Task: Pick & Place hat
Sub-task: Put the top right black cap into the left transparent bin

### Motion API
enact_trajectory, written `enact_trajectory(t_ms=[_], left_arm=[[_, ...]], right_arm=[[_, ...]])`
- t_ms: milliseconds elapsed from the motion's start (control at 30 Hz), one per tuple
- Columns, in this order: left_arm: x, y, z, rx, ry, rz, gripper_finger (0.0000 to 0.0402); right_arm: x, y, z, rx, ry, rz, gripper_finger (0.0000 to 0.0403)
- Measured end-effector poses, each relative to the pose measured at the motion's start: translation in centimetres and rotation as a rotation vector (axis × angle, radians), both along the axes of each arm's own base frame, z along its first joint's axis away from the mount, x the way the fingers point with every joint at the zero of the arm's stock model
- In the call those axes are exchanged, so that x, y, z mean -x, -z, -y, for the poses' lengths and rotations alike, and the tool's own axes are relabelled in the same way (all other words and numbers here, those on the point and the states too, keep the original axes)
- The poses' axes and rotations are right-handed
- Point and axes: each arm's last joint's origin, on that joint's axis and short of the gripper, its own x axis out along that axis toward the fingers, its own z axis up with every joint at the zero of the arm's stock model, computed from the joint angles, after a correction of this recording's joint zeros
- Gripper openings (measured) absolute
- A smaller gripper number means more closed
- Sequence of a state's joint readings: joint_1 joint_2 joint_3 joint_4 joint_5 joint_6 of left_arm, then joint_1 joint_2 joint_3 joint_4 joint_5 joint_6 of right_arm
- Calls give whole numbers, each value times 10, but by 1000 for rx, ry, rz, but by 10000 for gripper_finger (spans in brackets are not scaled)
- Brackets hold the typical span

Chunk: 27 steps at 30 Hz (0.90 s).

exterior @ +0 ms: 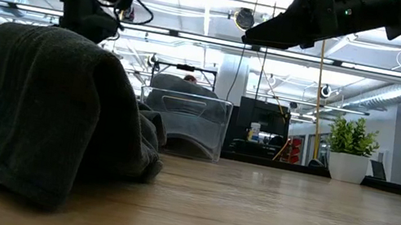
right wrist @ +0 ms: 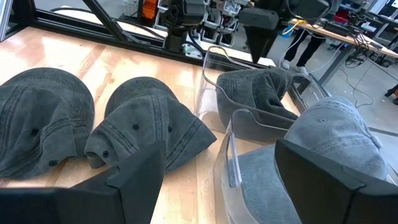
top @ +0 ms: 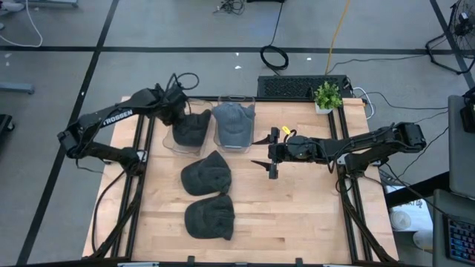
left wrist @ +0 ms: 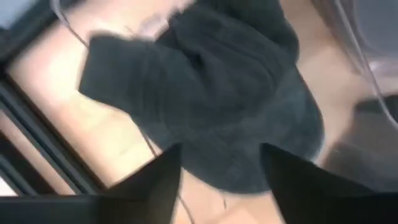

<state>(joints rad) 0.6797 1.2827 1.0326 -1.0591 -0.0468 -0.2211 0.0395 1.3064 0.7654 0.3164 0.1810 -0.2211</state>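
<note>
Two dark grey hats lie crown-up on the table, one (top: 205, 173) mid-table and one (top: 210, 216) nearer the near edge. A third dark hat (top: 191, 127) sits in the left clear bin (top: 172, 144). A lighter grey hat (top: 234, 122) fills the right clear bin (top: 223, 144). My left gripper (left wrist: 217, 180) hovers open over the dark hat (left wrist: 205, 81) in the left bin, one finger to each side, and I cannot tell whether they touch it. My right gripper (top: 261, 152) is open in the air to the right of the bins, pointing at them (right wrist: 261, 99).
A potted plant (top: 327, 96) stands at the table's far right corner, and a keyboard (top: 300, 86) lies behind the far edge. In the low view the nearest hat (exterior: 36, 108) fills the left foreground. Bare wood shows on the table's right half (top: 312, 208).
</note>
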Motion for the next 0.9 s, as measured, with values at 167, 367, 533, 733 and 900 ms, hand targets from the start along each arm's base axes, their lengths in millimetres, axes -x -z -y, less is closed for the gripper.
enact_trajectory(t_ms=[167, 367, 533, 733, 900], left_arm=[[-11, 12, 4, -11, 9, 78, 69], [0, 49, 4, -65, -100, -23, 19], [11, 77, 9, -71, -138, -73, 16], [10, 83, 8, -86, -143, -25, 13], [7, 64, 8, -80, -120, 6, 19]], right_arm=[[0, 0, 0, 0, 1, 1, 288], [0, 0, 0, 0, 0, 1, 288], [0, 0, 0, 0, 0, 1, 288], [0, -1, 0, -1, 0, 8, 288], [0, -1, 0, -1, 0, 7, 288]])
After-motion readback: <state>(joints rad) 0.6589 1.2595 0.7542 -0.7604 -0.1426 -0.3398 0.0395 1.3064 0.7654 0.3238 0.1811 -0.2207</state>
